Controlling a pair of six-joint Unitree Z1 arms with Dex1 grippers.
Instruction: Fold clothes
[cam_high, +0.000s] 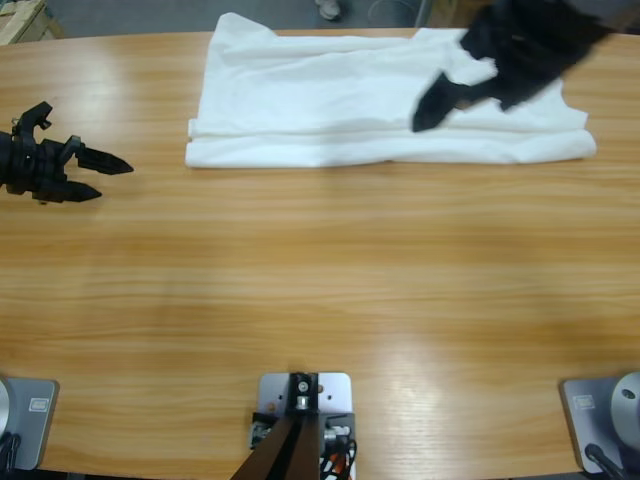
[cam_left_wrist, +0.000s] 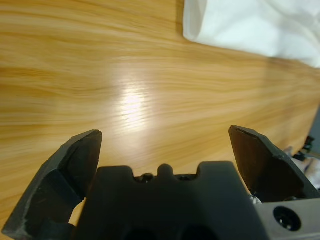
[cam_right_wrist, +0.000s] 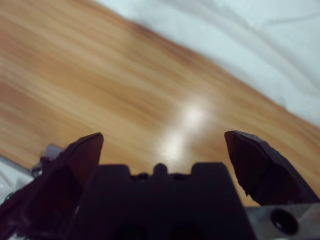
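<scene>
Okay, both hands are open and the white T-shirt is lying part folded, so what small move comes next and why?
Probably bring the right hand down onto the T-shirt and close on the cloth. It hangs over the shirt's right part with jaws apart and empty, while the left hand hovers over bare table, well off the shirt's left edge.

Left gripper (cam_high: 108, 177): left edge of the high view, jaws spread wide.
Right gripper (cam_high: 437, 110): upper right, jaws parted.
</scene>
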